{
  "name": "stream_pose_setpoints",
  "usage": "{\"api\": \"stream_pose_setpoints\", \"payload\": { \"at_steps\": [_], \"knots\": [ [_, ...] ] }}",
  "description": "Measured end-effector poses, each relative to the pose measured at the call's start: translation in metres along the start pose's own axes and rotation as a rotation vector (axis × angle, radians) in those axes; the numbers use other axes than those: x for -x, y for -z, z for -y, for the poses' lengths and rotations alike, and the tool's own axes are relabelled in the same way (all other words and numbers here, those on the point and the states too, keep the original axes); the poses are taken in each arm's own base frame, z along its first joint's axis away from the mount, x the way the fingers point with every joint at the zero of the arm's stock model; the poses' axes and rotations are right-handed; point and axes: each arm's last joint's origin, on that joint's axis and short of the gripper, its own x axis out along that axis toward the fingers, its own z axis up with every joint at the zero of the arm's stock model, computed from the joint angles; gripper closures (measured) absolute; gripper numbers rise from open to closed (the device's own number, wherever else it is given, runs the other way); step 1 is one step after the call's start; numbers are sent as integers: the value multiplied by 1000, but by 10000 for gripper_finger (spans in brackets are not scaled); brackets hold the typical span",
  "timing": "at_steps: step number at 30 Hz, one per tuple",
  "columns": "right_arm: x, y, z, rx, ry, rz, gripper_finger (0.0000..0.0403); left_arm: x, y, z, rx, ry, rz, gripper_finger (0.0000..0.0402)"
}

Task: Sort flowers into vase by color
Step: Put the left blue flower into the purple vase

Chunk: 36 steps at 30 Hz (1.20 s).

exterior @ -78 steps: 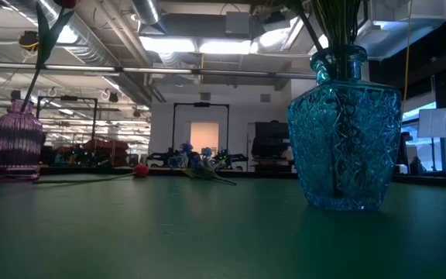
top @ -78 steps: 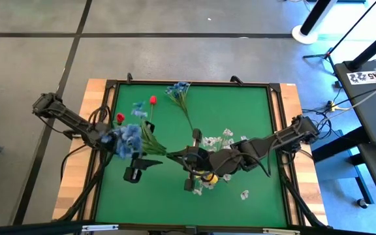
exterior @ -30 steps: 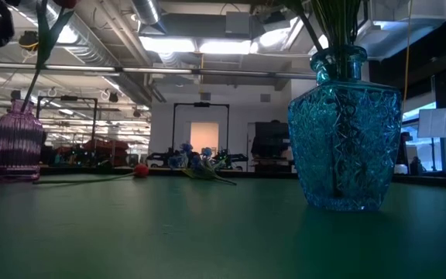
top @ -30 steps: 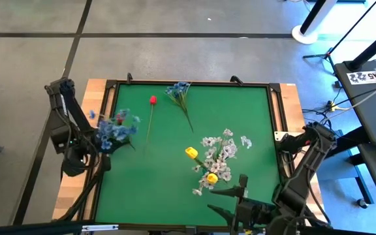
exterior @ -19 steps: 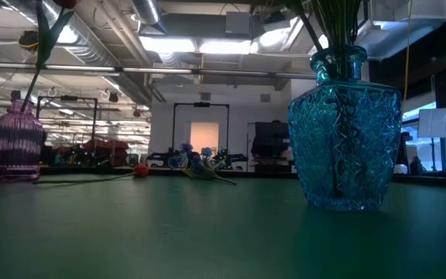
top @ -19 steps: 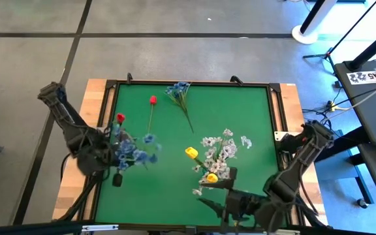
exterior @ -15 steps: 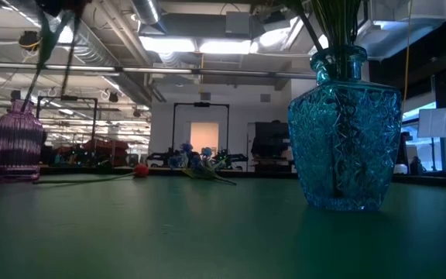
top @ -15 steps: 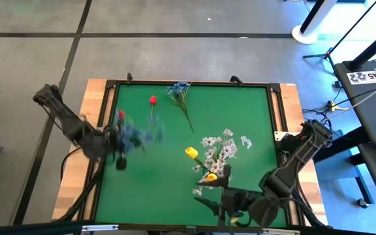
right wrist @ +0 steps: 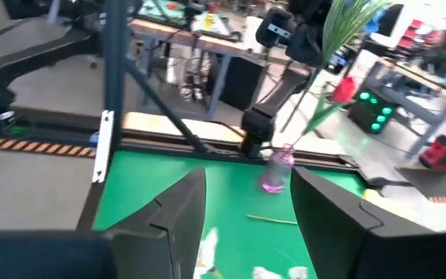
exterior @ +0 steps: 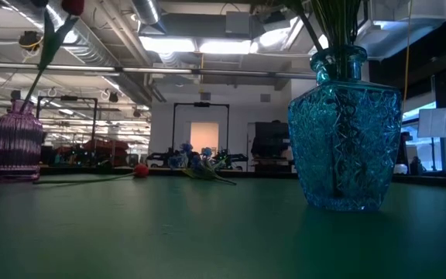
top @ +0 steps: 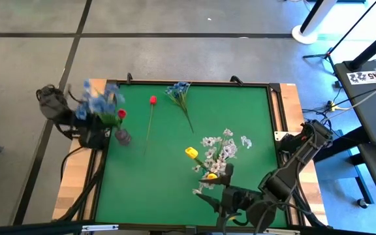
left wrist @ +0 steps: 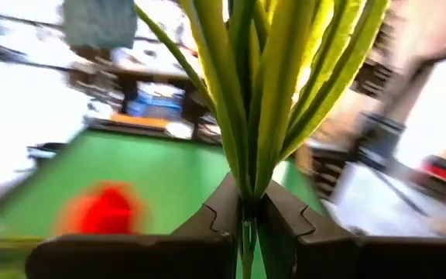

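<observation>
Now left gripper (left wrist: 248, 221) clamps blue sprig (top: 97, 99) stalks at table's far-left edge; right gripper (right wrist: 242, 213) jaws spread, near-right edge.

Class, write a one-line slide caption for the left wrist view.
Left gripper, jaws shut on a bundle of green stalks, above the green table, with a blurred red bud beside them.

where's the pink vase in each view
High view: the pink vase stands near the table's left edge.
Low view: far left.
Left wrist view: not in it.
Right wrist view: centre.
Shared landmark: the red tulip rising from it, at the low view's top left.
</observation>
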Motion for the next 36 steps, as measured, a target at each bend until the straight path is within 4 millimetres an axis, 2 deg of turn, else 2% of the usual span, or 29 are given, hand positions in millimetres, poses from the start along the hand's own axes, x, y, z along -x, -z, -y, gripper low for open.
{"api": "stream_pose_setpoints", "payload": {
  "at_steps": [2, 7, 9, 11, 15, 19, 23, 30, 36],
  "knots": [
    [0, 0, 1, -28, 26, 3, 215, 14, -5, -12, 1, -57, 32, 377],
    [0, 0, 1, -111, 28, 4, 215, 44, -12, -30, 127, 52, 30, 377],
    [0, 0, 1, -131, 28, 4, 215, 54, -7, -41, 215, -4, -45, 377],
    [0, 0, 1, -147, 28, 5, 215, 59, 7, -49, 286, -107, -161, 377],
    [0, 0, 1, -154, 28, 5, 215, 55, 35, -54, 265, -274, -302, 381],
    [-1, 0, 2, -160, 35, 6, 215, 42, 46, -48, 143, -282, -305, 381],
    [-4, -1, 5, -194, 51, 8, 215, 41, 41, -45, 90, -238, -288, 377],
    [-13, -1, 11, -215, 68, 2, 215, 63, 10, -56, 114, -240, -150, 377],
    [-22, 0, 18, -210, 45, -15, 215, 52, 23, -52, 32, -297, -180, 375]
  ]
}}
